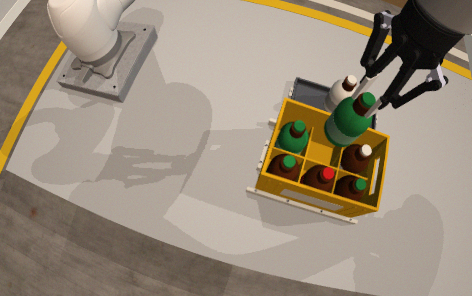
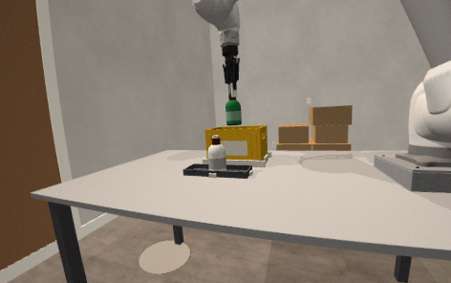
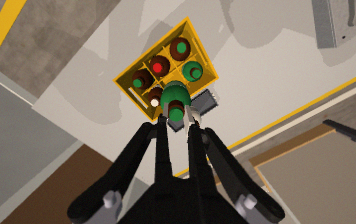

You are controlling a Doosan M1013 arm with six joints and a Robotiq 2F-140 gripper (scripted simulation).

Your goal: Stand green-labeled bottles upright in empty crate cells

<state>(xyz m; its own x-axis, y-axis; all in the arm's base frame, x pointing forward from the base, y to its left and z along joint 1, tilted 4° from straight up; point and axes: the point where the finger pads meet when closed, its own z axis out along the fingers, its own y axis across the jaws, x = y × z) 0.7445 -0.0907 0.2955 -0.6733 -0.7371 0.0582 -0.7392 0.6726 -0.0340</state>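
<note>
My gripper [image 1: 369,102] is shut on the neck of a green-labeled bottle [image 1: 348,121] with a green cap and holds it upright in the air above the back of the yellow crate [image 1: 320,162]. The side view shows the bottle [image 2: 233,112] clear above the crate's rim [image 2: 236,142]. In the crate stand another green-labeled bottle [image 1: 292,135] and several brown bottles with green, red and white caps. The middle back cell [image 1: 322,146] is empty. Behind the crate, a white bottle [image 1: 342,92] stands upright on the dark tray [image 1: 307,92]. In the wrist view my fingers grip the bottle's neck.
The robot's grey base plate [image 1: 107,55] sits at the far left of the table. Cardboard boxes [image 2: 317,128] are stacked beyond the table. A yellow line [image 1: 30,100] runs along the table's edge.
</note>
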